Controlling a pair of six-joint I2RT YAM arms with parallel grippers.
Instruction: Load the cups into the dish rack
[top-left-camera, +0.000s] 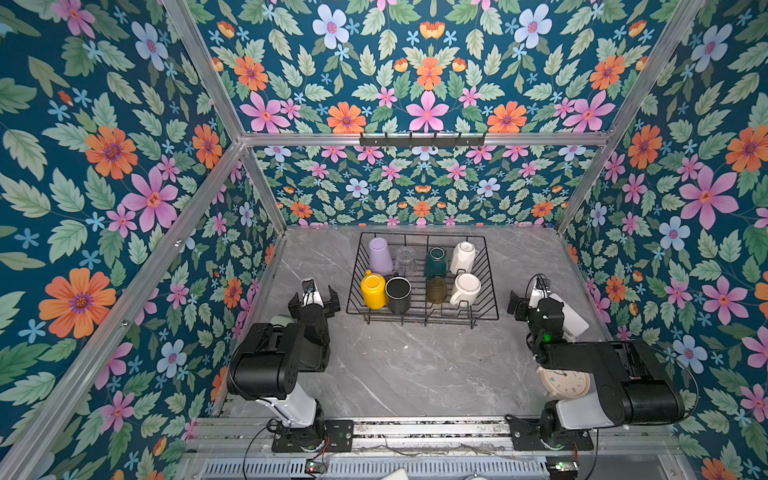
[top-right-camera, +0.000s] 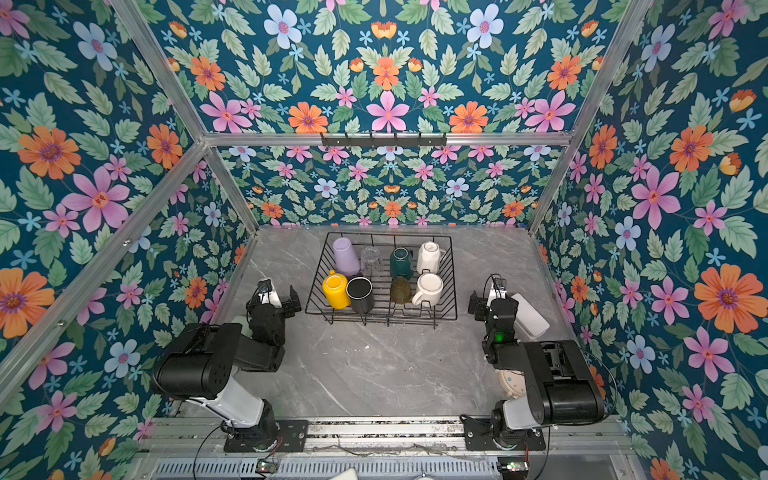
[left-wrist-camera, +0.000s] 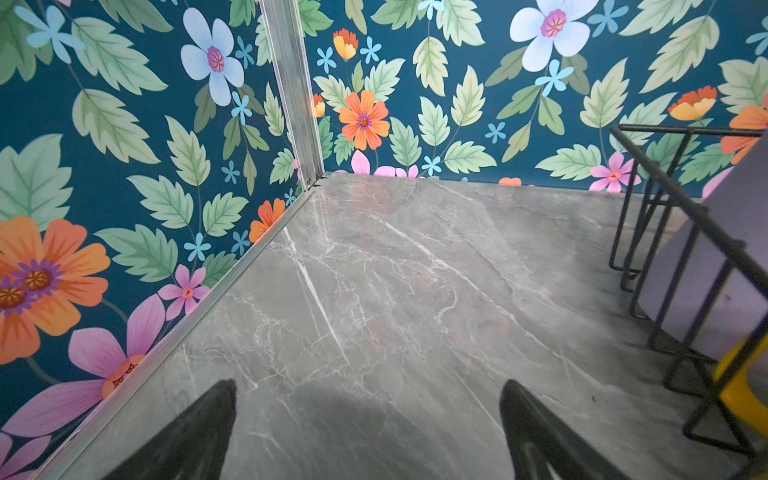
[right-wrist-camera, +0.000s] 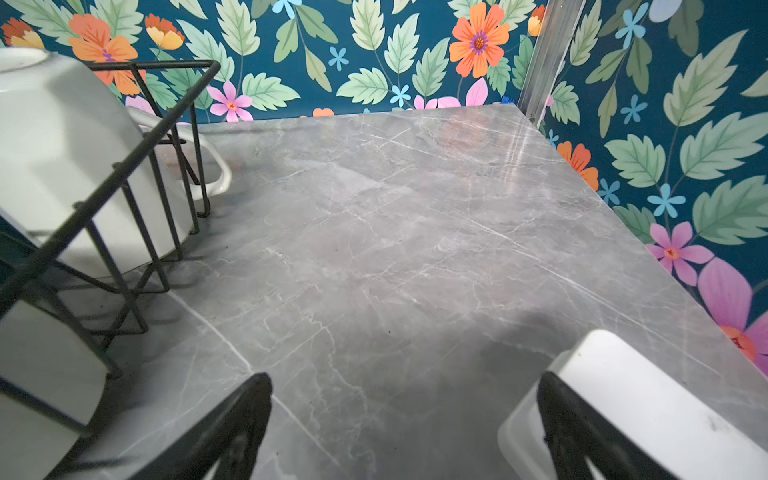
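The black wire dish rack (top-left-camera: 355, 282) stands at the middle back of the table in both top views. Inside it, the back row holds a lilac tumbler (top-left-camera: 380, 256), clear glass (top-left-camera: 406, 259), teal mug (top-left-camera: 435, 262) and white faceted mug (top-left-camera: 462, 257). In front of these are a yellow mug (top-left-camera: 372, 289), black mug (top-left-camera: 398, 294), olive glass (top-left-camera: 436, 289) and white mug (top-left-camera: 466, 289). My left gripper (top-left-camera: 314, 295) (left-wrist-camera: 368, 384) hangs open left of the rack, empty. Right of the rack my right gripper (top-left-camera: 536, 302) (right-wrist-camera: 403, 376) is open and empty.
A pale oblong block (top-left-camera: 571, 318) (right-wrist-camera: 644, 407) lies beside my right gripper's outer finger. A cream alarm clock (top-left-camera: 559, 384) lies partly under the right arm. A black hook rail (top-left-camera: 422, 140) hangs on the back wall. Flowered walls close three sides.
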